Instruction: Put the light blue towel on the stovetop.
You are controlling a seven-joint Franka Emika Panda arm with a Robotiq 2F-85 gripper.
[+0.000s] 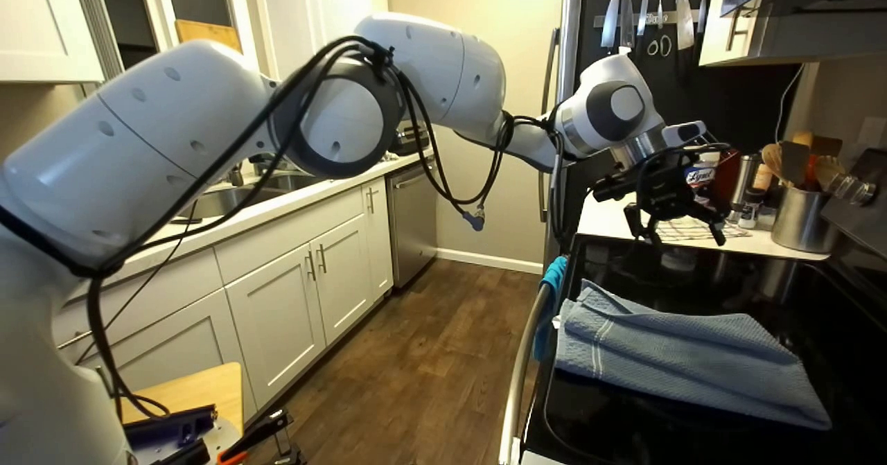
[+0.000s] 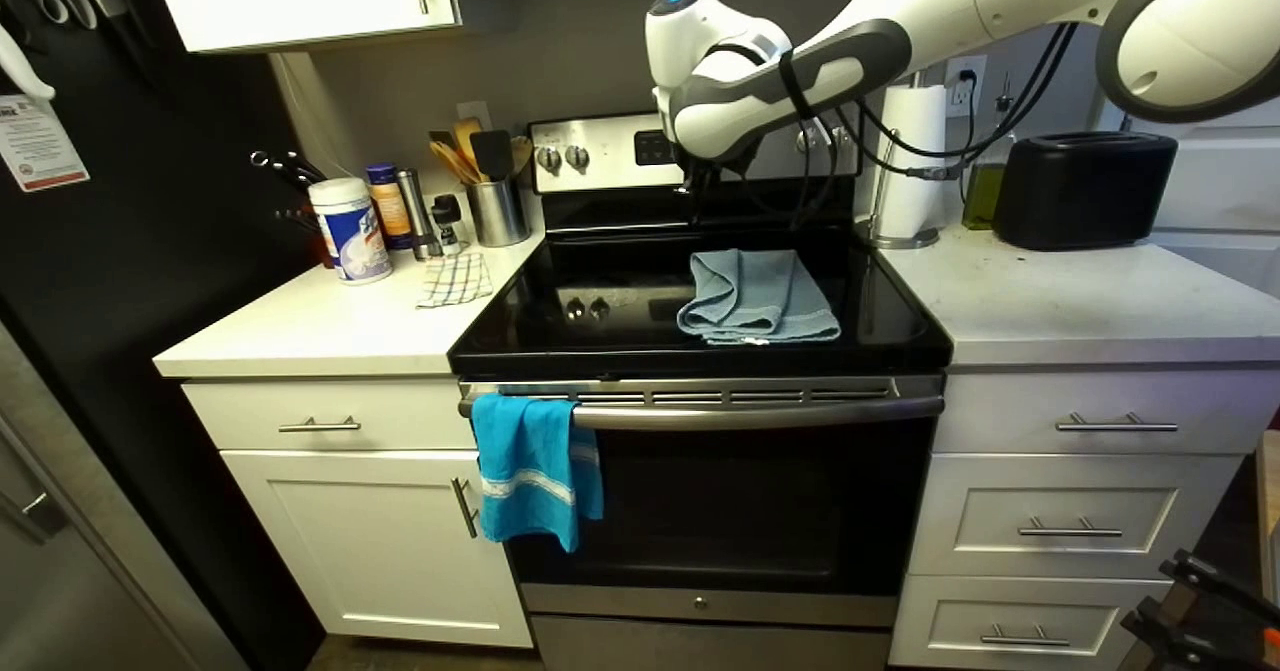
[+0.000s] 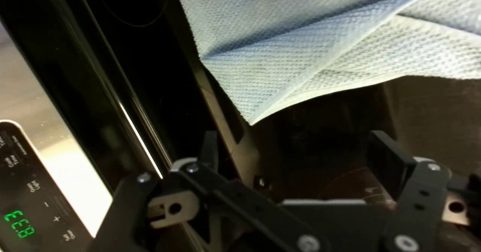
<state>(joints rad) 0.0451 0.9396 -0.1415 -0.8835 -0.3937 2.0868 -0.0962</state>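
Note:
A light blue towel [image 1: 682,354] lies loosely folded on the black glass stovetop [image 1: 596,416]. In an exterior view the towel [image 2: 760,296] is on the right-middle part of the stovetop [image 2: 540,316]. In the wrist view the towel [image 3: 300,30] fills the top, with one corner pointing toward the jaws. My gripper [image 1: 682,236] is open and empty above the stovetop, apart from the towel. The spread fingers [image 3: 293,139] show in the wrist view with nothing between them. A brighter blue towel [image 2: 530,471] hangs on the oven handle [image 2: 760,416].
A utensil holder [image 2: 497,213], a wipes canister [image 2: 350,231] and a checkered cloth [image 2: 455,281] stand or lie on the counter beside the stove. A paper towel roll [image 2: 910,161] and a toaster [image 2: 1087,191] stand on its other side. The control panel [image 3: 34,192] rises behind the stovetop.

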